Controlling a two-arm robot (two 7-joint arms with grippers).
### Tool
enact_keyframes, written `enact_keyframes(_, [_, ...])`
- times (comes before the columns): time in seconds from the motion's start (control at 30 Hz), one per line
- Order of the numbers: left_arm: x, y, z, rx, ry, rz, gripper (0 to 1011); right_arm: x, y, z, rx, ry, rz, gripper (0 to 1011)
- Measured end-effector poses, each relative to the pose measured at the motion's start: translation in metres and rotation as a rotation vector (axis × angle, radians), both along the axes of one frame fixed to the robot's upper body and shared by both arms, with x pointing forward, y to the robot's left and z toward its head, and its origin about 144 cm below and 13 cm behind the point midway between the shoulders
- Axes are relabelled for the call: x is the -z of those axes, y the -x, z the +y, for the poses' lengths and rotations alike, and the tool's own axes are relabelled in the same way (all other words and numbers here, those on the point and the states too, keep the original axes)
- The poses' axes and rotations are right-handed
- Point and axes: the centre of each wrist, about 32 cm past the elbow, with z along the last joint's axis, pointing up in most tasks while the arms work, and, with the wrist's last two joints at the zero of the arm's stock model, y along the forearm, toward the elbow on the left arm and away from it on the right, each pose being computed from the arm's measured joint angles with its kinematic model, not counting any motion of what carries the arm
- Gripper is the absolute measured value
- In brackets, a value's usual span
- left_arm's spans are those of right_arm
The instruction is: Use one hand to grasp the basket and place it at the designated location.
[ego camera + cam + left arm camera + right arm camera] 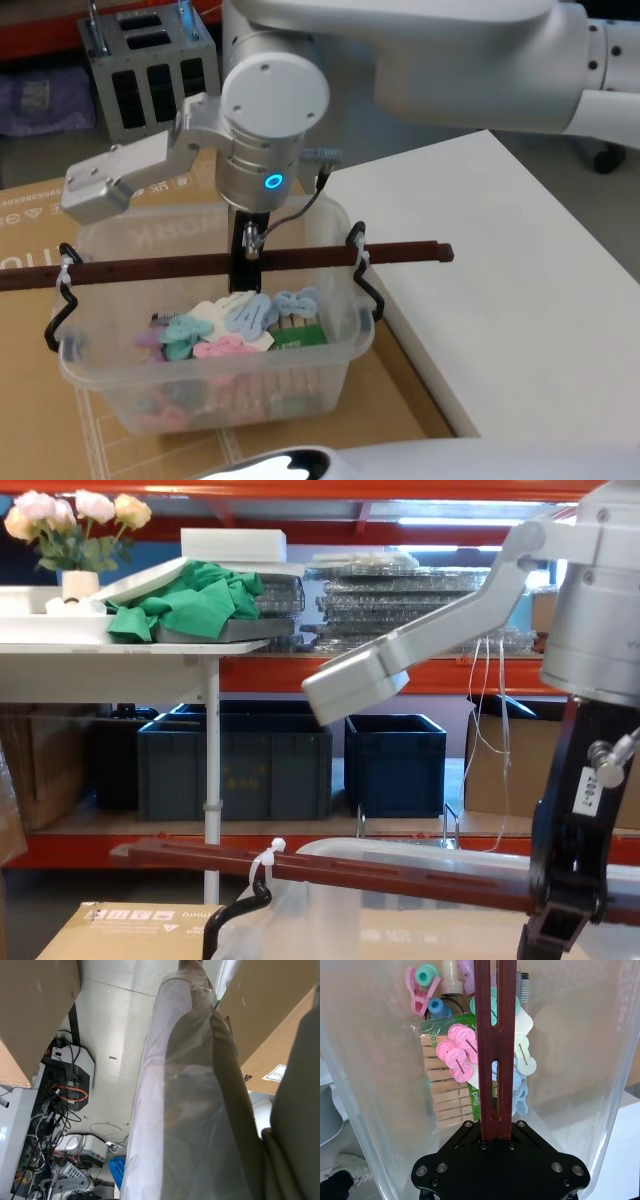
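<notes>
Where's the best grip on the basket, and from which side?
The bar handle, mid-span, from straight above. It lies level across the rim of the basket, fastened at both ends, so a centre hold should hang balanced. The right gripper sits there now, jaws closed across the bar's width.

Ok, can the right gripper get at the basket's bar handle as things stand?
Likely yes: the right gripper appears closed on the bar handle mid-span, above the clips in the basket, with nothing between them.
</notes>
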Motion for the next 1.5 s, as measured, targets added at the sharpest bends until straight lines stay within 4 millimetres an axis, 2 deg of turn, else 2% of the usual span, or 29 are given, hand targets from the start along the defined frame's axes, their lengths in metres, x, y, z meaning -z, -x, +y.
enact_keyframes(0.67, [0.0, 0.0, 0.0, -0.001, -0.001, 0.0, 0, -0.025, -0.007, -0.026, 0.078, -0.061, -0.004, 1])
enact_keyframes(1.2, [0.0, 0.0, 0.0, 0.0, 0.0, 0.0, 0, -0.036, -0.019, -0.067, 0.249, -0.084, 0.006, 1])
enact_keyframes(1.27, [0.0, 0.0, 0.001, -0.002, -0.002, 0.0, 0, -0.036, -0.024, -0.085, 0.321, -0.098, 0.015, 1])
enact_keyframes(1.4, [0.0, 0.0, 0.0, 0.0, 0.0, 0.0, 0, -0.037, -0.029, -0.106, 0.397, -0.115, 0.026, 1])
enact_keyframes(1.5, [0.0, 0.0, 0.001, -0.002, -0.001, 0.0, 0, -0.038, -0.036, -0.133, 0.497, -0.122, 0.034, 0])
